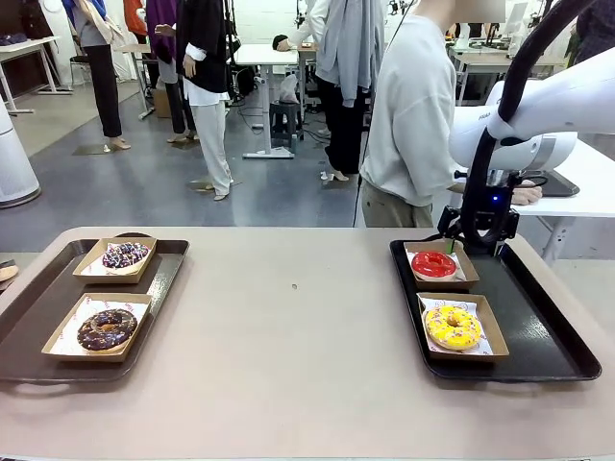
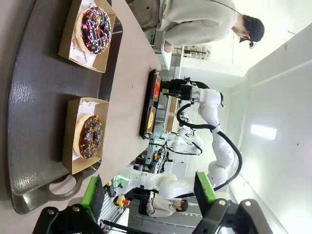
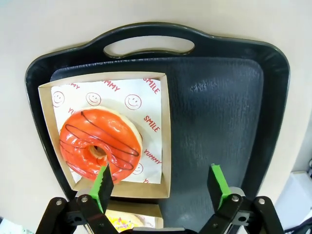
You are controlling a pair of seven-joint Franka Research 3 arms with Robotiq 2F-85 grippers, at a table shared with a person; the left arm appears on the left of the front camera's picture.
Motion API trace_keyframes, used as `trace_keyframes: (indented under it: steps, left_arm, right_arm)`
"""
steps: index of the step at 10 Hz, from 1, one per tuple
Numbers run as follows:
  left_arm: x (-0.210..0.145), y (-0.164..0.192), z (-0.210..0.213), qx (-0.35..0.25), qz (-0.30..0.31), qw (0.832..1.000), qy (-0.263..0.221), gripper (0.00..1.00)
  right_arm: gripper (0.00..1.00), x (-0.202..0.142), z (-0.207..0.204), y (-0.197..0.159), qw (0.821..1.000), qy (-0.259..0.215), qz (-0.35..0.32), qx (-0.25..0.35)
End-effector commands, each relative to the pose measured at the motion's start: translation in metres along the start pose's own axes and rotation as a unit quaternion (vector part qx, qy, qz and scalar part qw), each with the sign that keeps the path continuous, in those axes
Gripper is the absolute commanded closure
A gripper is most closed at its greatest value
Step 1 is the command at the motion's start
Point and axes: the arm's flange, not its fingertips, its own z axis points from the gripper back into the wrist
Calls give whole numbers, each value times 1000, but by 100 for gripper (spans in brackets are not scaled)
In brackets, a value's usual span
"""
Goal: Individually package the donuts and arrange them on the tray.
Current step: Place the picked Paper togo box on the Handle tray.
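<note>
Two trays sit on the table (image 1: 288, 365): left tray (image 1: 38, 307) at 9 o'clock, right tray (image 1: 548, 327) at 3 o'clock. Each carries two boxes (image 1: 452, 327), one donut (image 1: 453, 327) inside each, one box behind the other

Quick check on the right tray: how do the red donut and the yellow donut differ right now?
The red donut has glossy red glaze with thin dark lines; the yellow donut has yellow glaze with small coloured sprinkles. The red one sits at the far end of the right tray, just under the open right claw; the yellow one sits nearer the robot. Both are ring donuts, each in its own brown box on printed paper.
</note>
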Motion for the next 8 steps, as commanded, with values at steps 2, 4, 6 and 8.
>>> trace_keyframes:
  steps: [2, 4, 6, 8]
  left_arm:
    - [-1, -2, 0, 0, -2, 1000, 0, 3]
    - [-1, -2, 0, 0, -2, 1000, 0, 3]
    - [-1, -2, 0, 0, -2, 1000, 0, 3]
    - [-1, -2, 0, 0, -2, 1000, 0, 3]
  right_arm:
    - [0, -5, 1, -13, 1000, 8, -20, 14]
    - [0, -32, 7, -32, 996, 26, -2, 86]
    - [0, -76, 24, -75, 977, 3, 33, 210]
    - [0, -107, 34, -133, 941, -38, 39, 334]
